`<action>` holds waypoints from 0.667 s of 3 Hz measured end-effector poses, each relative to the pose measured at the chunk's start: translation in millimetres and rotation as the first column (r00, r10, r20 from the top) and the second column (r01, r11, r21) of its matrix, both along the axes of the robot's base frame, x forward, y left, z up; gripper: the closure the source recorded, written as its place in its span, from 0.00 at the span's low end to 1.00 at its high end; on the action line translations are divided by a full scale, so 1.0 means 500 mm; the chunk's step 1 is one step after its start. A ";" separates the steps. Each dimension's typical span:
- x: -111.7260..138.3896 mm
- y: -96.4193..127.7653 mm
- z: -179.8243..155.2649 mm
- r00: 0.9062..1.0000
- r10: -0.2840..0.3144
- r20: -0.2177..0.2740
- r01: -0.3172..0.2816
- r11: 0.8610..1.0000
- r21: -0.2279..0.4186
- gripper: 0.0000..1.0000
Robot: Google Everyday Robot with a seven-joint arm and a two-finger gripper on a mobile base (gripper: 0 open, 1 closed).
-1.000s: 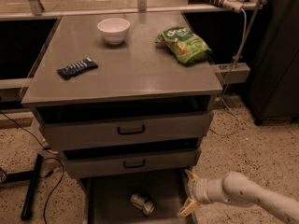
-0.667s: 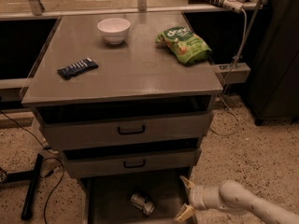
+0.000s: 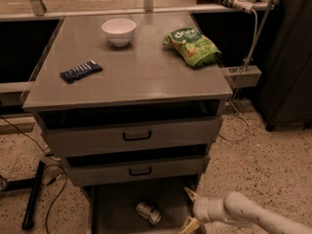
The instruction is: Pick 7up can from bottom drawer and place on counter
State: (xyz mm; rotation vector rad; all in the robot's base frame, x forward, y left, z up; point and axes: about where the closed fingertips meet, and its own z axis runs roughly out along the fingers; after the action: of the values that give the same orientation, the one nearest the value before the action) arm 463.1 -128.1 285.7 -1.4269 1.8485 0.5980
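- The bottom drawer (image 3: 112, 204) stands pulled out under the two shallower drawers, so the way down to its dark floor is open.
- The 7up can (image 3: 148, 212) lies on its side on that floor, roughly mid-drawer and tilted at an angle to the walls. Nothing touches it.
- The gripper (image 3: 184, 209) sits low at the drawer's right side, at the end of a white arm (image 3: 243, 213) coming in from the lower right. It is just beside the can, to its right, with a gap between them.
- Its two fingers are spread apart, one above and one below, and there is nothing between them.
- The counter (image 3: 146, 72) carries a white bowl (image 3: 119, 31) at the back, a green snack bag (image 3: 192, 45) to the right and a dark flat packet (image 3: 81, 70) to the left. A wide bare stretch runs along its middle and front.
- By my reading the task is early: the drawer is open and the approach is nearly made, but there is no grasp yet.
- What is left is closing in on the can, gripping it, lifting it clear of the drawer and the fronts above, and setting it on the counter's bare part.
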 end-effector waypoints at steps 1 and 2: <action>-0.006 0.054 -0.076 1.000 -0.008 -0.014 0.008 1.000 0.006 0.00; -0.007 0.111 -0.153 1.000 -0.013 -0.024 0.013 0.999 0.031 0.00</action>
State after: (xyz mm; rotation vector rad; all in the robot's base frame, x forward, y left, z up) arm 459.7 -72.7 209.2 -1.3918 1.8576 0.6378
